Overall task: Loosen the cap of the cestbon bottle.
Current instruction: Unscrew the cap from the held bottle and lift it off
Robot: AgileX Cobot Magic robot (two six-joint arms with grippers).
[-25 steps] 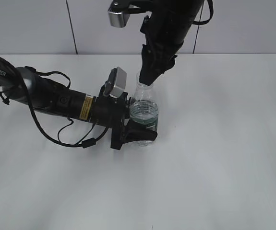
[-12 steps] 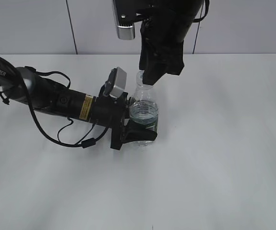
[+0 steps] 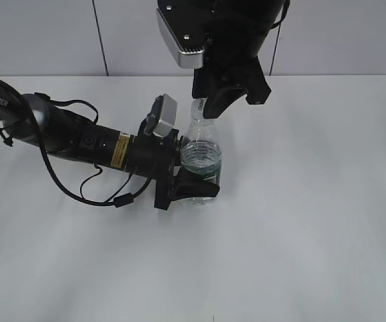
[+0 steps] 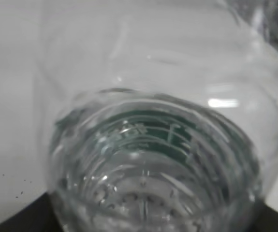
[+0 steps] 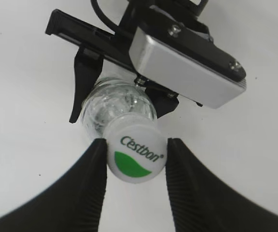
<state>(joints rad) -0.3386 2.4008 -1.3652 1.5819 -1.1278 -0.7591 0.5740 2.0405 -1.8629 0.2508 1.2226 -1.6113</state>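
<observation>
The cestbon bottle stands upright on the white table, clear with a dark green label band. My left gripper reaches in from the left and is shut on its lower body. The left wrist view is filled by the bottle, with dark jaw edges in the bottom corners. My right gripper comes down from above. In the right wrist view the white cap with its green leaf mark sits between the two black fingers, which press on both of its sides, so the right gripper is shut on the cap.
The left arm lies low across the table's left half with a looping black cable. Its silver wrist camera sits right beside the bottle's neck. White table spreads to the right and front; a grey wall stands behind.
The right wrist has turned about the bottle's neck, its silver camera block swinging round toward the front. Bottle and left arm have stayed put.
</observation>
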